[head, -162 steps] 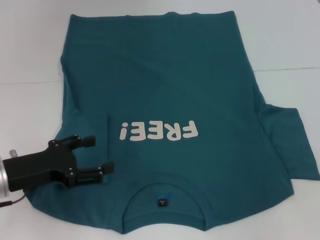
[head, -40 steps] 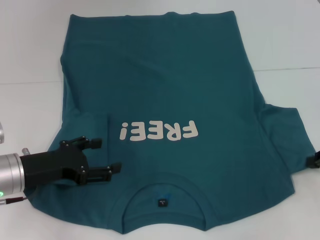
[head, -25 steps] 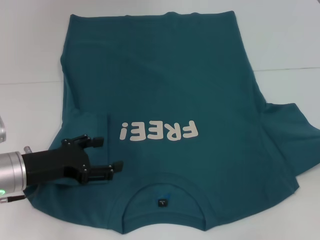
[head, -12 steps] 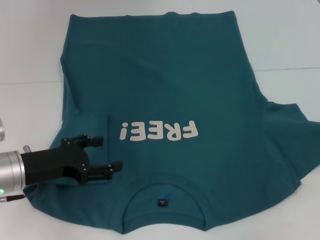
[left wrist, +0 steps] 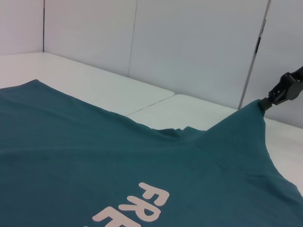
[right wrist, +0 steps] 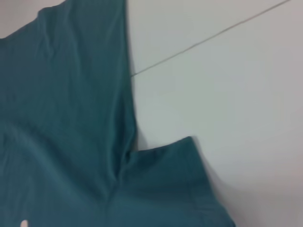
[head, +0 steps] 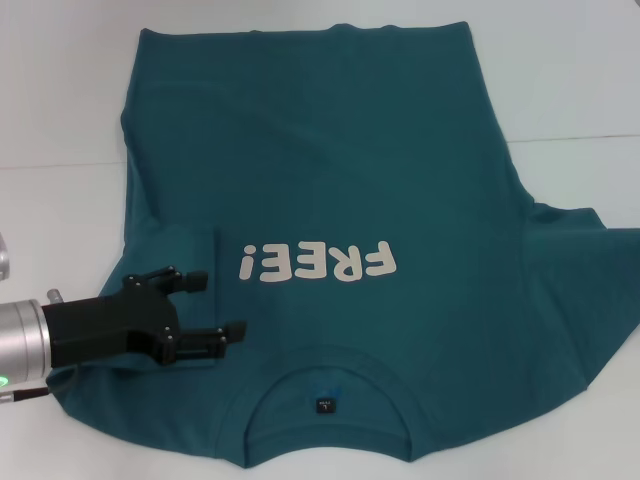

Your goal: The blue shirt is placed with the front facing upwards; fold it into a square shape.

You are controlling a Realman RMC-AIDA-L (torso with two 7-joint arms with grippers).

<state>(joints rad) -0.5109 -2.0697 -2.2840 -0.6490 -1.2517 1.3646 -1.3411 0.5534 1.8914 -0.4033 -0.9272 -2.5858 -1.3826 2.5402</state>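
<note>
Under the left gripper's [head: 218, 304] parted, empty fingers lies the blue shirt [head: 340, 180]; the right gripper's [left wrist: 284, 90] fingers pinch its sleeve.

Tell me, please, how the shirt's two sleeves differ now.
The left sleeve lies folded flat onto the blue shirt; the right sleeve sticks out sideways. The left sleeve is ungripped, the left gripper open above it; the right sleeve is pinched at its tip by the right gripper and raised to a peak. Both are teal.
</note>
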